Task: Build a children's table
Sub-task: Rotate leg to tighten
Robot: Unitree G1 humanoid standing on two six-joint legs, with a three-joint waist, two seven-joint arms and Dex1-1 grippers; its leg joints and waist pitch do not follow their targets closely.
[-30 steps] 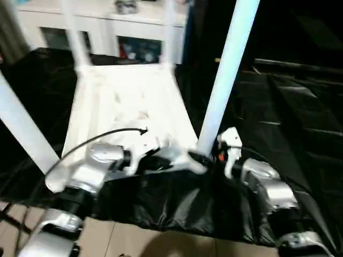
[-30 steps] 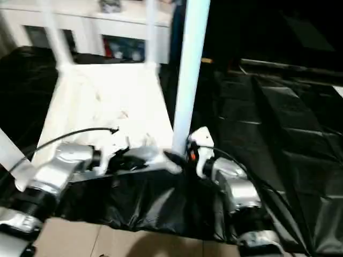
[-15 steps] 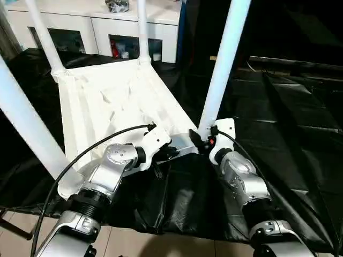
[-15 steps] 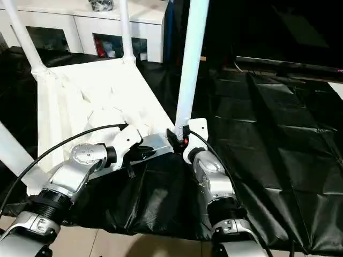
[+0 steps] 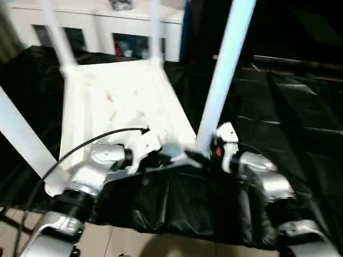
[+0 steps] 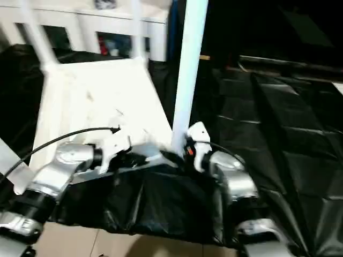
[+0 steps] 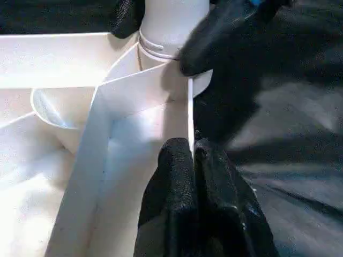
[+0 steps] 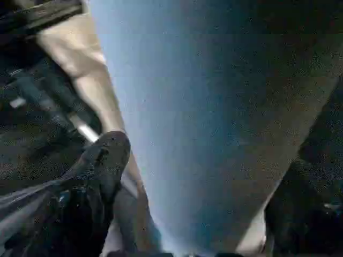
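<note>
The children's table (image 5: 120, 101) lies upside down across the centre-left of the head views on the black-sheeted tabletop (image 5: 300, 112), its legs pointing up. The step in hand looks like seating the near-right leg (image 5: 222, 80) in its corner socket.

The left end effector (image 7: 190, 155), low in its wrist view, is pressed together, pinching the thin upright edge wall of the top just beside that socket. Keeping this pinch firm should stop the top sliding while the leg is worked.

The right end effector (image 5: 206, 152) sits at the foot of the leg, its fingers (image 8: 104, 160) spread either side of the tube. I cannot tell whether they touch it. Any push is best kept straight along the tube so the collar goes in squarely.

The head views are blurred. The leg tops are cut off by the upper edge, and the near-left socket shows just left of the left forearm. Whether the near-right leg is fully home cannot be made out.
</note>
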